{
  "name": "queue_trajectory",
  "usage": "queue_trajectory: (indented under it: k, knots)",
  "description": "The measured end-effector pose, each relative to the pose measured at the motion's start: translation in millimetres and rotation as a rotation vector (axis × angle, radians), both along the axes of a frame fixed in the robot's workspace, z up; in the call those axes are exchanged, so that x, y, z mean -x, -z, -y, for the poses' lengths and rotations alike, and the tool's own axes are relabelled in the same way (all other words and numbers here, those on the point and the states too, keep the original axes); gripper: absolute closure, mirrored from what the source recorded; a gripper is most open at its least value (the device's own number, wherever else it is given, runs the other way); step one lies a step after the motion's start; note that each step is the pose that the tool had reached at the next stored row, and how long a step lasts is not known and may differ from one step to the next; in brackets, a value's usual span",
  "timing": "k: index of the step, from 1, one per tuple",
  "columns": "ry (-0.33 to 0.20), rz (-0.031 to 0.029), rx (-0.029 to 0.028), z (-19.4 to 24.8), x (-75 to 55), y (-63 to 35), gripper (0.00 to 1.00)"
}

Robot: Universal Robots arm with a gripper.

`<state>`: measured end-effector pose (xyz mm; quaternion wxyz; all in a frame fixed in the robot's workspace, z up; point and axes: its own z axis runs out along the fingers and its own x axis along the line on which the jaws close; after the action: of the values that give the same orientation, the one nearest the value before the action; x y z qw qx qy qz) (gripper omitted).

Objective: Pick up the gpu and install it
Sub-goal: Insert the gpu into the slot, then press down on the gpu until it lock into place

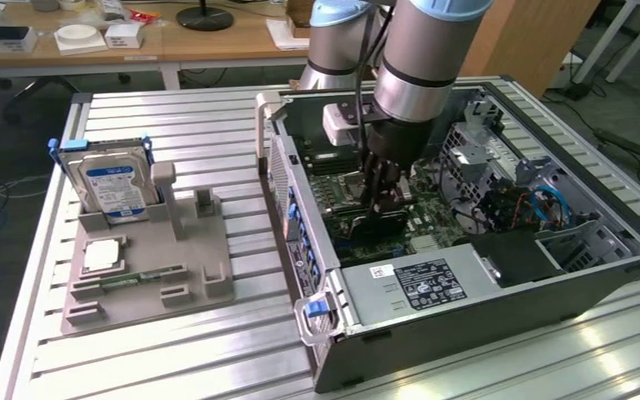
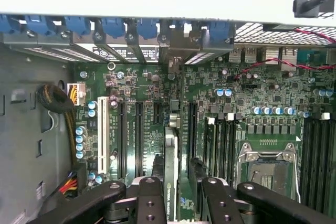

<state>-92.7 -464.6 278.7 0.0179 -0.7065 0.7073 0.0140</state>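
Pincer (image 2: 170, 203) open around gpu (image 2: 169, 182) edge-on in motherboard (image 2: 262, 108) slot, writing unreadable

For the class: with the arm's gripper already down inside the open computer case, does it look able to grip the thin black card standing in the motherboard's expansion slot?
Probably yes. The gripper is open around the thin black gpu card, which stands edge-on in its slot on the green motherboard; the other long black expansion slots lie bare, nothing crossing between.

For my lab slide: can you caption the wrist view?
Black gripper open around the thin black gpu card edge-on in its slot on the green motherboard inside the open computer case.
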Motion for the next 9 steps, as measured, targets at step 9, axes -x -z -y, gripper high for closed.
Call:
queue_trajectory:
  k: [9]
  knots:
    - [0.000,0.0001,0.0000,0.0,0.0,-3.6,0.90]
